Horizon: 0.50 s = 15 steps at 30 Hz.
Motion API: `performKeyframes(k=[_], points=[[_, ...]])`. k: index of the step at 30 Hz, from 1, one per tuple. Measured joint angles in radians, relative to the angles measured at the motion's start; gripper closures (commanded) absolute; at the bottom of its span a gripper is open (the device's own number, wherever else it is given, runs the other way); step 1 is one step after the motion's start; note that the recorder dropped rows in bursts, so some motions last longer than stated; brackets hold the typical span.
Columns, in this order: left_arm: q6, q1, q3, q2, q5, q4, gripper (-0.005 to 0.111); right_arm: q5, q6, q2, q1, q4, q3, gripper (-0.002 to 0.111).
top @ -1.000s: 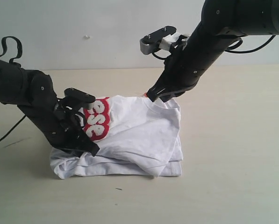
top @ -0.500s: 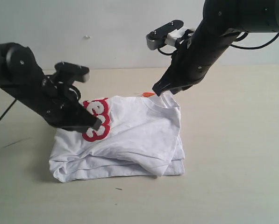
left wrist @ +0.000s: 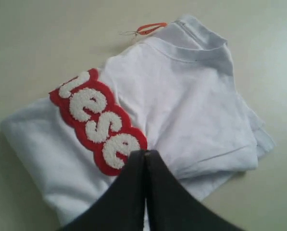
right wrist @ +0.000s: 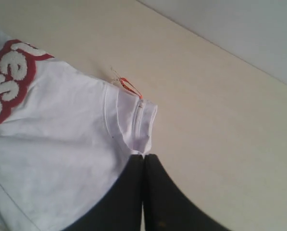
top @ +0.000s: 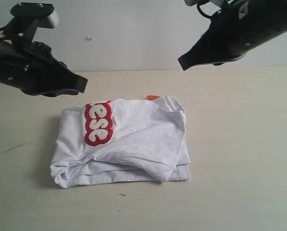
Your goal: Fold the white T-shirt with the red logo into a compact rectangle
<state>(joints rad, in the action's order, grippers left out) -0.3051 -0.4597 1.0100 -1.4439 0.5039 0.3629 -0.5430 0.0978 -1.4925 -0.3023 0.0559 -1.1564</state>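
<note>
On the counter (top: 239, 159), exterior view: white T-shirt (top: 133, 144) lies folded in a stack, red logo (top: 98, 123) facing up | left pincer, down at the cloth a second ago, and right pincer now hang clear above it | left wrist view: jaws pressed together, empty | right wrist view: same, above the collar | folding seems done

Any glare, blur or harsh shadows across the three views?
Exterior view: even light, no glare, soft shadow beside the shirt. Left wrist view: logo sharp, left gripper a dark, featureless mass. Right wrist view: slightly soft, right gripper equally dark.
</note>
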Motion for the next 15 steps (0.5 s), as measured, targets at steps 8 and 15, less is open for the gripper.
performKeyframes(k=[8,15], points=[[0.047,0.000,-0.219,0.238,-0.149,0.032,0.104,0.178,-0.016,0.279,0.000,0.000,0.248,0.108],[0.050,0.000,-0.329,0.401,-0.169,0.053,0.104,0.202,-0.020,0.462,0.000,0.000,0.377,0.108]])
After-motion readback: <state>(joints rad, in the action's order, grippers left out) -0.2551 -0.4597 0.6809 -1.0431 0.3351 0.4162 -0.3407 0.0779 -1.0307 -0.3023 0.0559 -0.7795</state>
